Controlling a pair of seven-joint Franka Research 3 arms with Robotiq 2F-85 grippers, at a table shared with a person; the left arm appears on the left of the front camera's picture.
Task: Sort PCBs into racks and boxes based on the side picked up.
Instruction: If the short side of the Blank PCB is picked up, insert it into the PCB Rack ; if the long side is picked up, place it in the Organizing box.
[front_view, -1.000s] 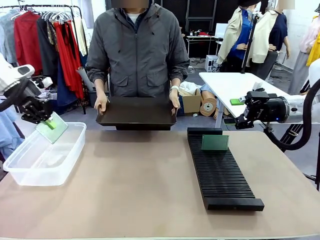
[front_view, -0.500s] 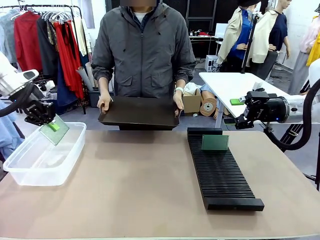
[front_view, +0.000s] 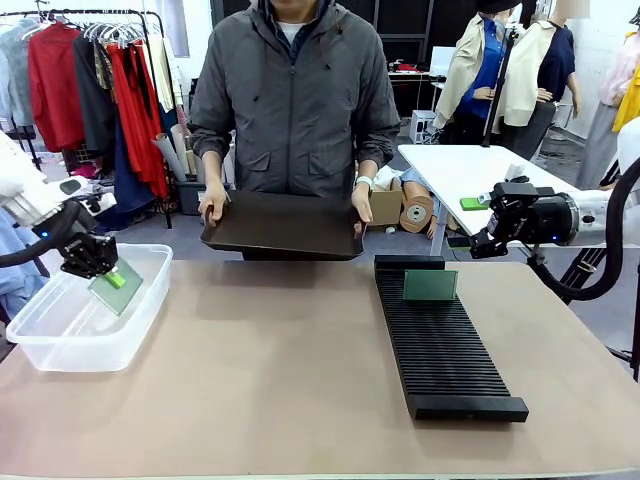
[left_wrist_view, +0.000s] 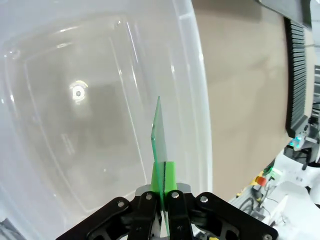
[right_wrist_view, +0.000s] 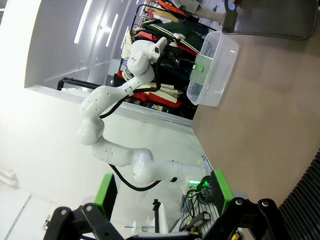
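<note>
Left pincer (left_wrist_view: 161, 192) clenched on 1 PCB (left_wrist_view: 159, 132) by its upper edge, held on edge, tilted, inside the clear box (front_view: 60, 340) near the far wall. Right pincer (right_wrist_view: 165, 197) released, holding nothing, parked beyond the rack (front_view: 445, 340), where a 2nd PCB (front_view: 430, 285) stands slotted. Probably light, stiff, slick-faced, somewhat fragile; best pinched at an edge, not squeezed hard.

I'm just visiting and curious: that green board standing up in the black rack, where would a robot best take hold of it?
Probably by its top edge, coming straight down from above. The PCB stands upright in a slot near the far end of the rack, so its lower edge is buried and only the thin upper edge is free. The open right end effector could close on its two flat faces.
</note>
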